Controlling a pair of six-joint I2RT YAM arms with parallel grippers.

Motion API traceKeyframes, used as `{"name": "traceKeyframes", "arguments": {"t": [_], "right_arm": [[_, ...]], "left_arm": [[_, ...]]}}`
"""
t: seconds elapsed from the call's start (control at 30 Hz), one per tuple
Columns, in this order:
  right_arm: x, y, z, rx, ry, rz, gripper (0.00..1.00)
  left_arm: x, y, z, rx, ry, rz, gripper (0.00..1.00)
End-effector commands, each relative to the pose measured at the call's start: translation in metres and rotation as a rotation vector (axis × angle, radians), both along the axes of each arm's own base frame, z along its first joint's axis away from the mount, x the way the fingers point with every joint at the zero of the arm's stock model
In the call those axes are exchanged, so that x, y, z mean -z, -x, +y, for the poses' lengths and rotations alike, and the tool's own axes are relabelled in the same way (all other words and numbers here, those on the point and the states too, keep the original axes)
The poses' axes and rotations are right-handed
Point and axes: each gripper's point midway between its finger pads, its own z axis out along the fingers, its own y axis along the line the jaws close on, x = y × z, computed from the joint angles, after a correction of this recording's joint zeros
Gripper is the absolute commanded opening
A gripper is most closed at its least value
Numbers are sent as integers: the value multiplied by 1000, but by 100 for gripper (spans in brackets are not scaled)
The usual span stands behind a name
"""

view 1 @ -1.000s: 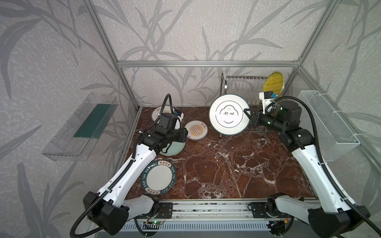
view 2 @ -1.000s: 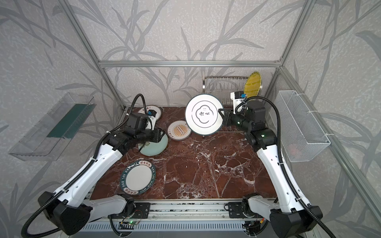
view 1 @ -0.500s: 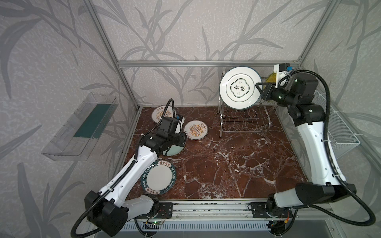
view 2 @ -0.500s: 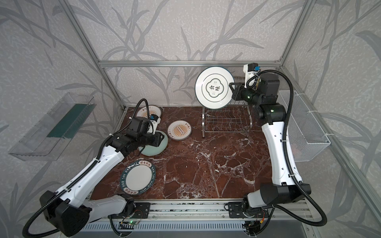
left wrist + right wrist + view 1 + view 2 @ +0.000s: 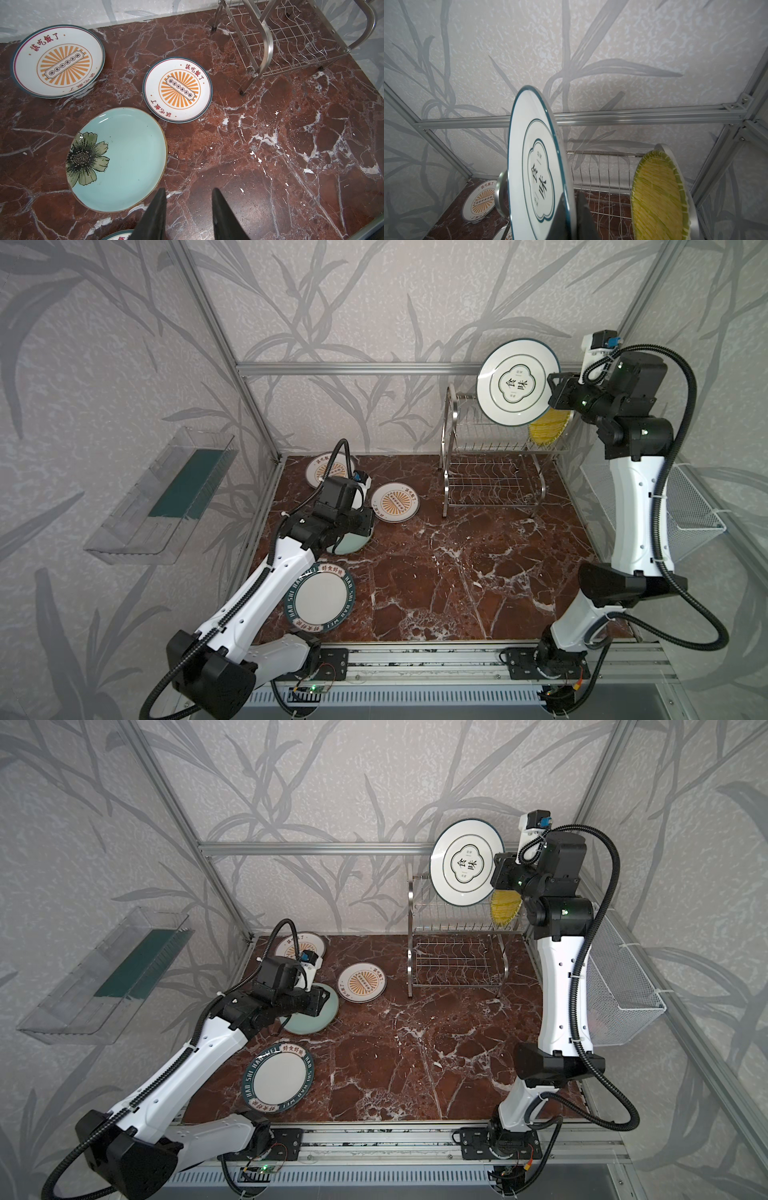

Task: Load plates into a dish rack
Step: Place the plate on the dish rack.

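My right gripper [image 5: 552, 393] [image 5: 572, 194] is shut on the rim of the white plate with the dark cloud outline [image 5: 517, 381] [image 5: 529, 158]. It holds the plate upright, high above the upper tier of the dish rack [image 5: 490, 472] [image 5: 600, 170]. The yellow woven-look plate [image 5: 544, 433] [image 5: 658, 197] stands in that tier at its right end. My left gripper [image 5: 188, 190] hangs open and empty well above the table beside the pale green plate [image 5: 120, 160] [image 5: 351, 545]. Two sunburst plates [image 5: 177, 89] [image 5: 58, 60] and the teal-lettered plate [image 5: 322, 597] lie flat.
A clear plastic tray [image 5: 166, 493] is fixed to the left wall and a white mesh basket [image 5: 690, 514] to the right wall, close to my right arm. An aluminium bar [image 5: 353, 369] crosses the back wall behind the held plate.
My right arm has lifted the cloud plate from in front of the rack to above its upper tier. The left gripper has shifted slightly by the pale green plate and its jaws have narrowed a little.
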Motion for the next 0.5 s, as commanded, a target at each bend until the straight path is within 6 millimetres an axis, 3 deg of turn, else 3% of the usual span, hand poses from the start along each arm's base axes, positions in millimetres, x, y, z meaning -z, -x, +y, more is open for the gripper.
{"name": "traceKeyframes", "arguments": {"t": [0.0,0.47], "right_arm": [[-12,-1,-13,69,57,-30,0],[9,-22,-53,289,210,23,0]], "left_arm": [[-3,4,2,16,-7,-18,34],[-1,6,-2,30,17,-3,36]]}}
